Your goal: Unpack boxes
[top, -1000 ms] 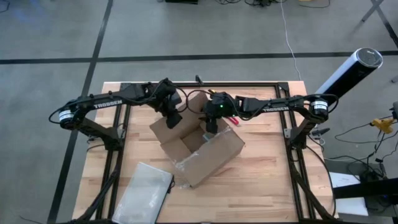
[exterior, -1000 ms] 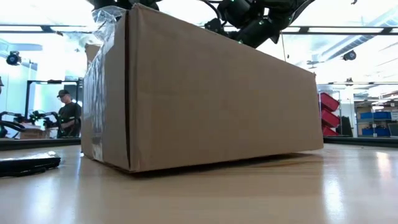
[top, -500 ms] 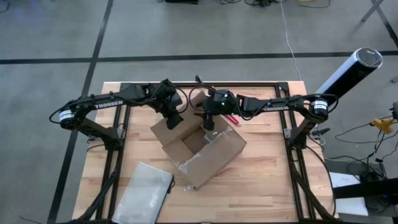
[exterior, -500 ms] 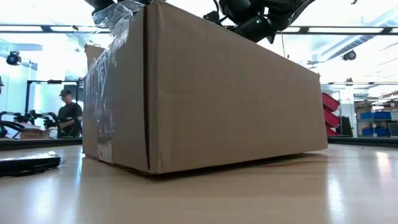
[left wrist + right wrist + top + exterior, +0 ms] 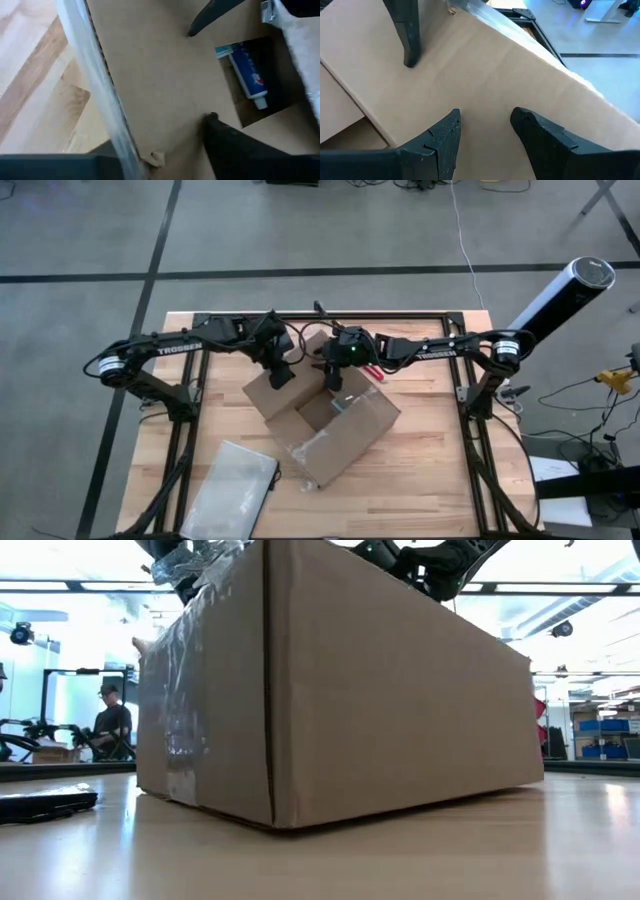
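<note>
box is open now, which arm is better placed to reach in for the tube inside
Probably the left. Its gripper hangs over the box by an opened flap, and its wrist view looks straight down at the blue-and-white tube. The right gripper is open above a flat cardboard flap.

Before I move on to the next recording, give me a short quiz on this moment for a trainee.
1. True or false: the cardboard box has its top flaps closed.
2. In the left wrist view, what lies inside the box? A) a blue and white tube B) a red knife C) a zip pouch
3. Fill in: the right gripper, over the box, has its fingers ____.
Key: 1 false, the top is open; 2 A; 3 open.
</note>
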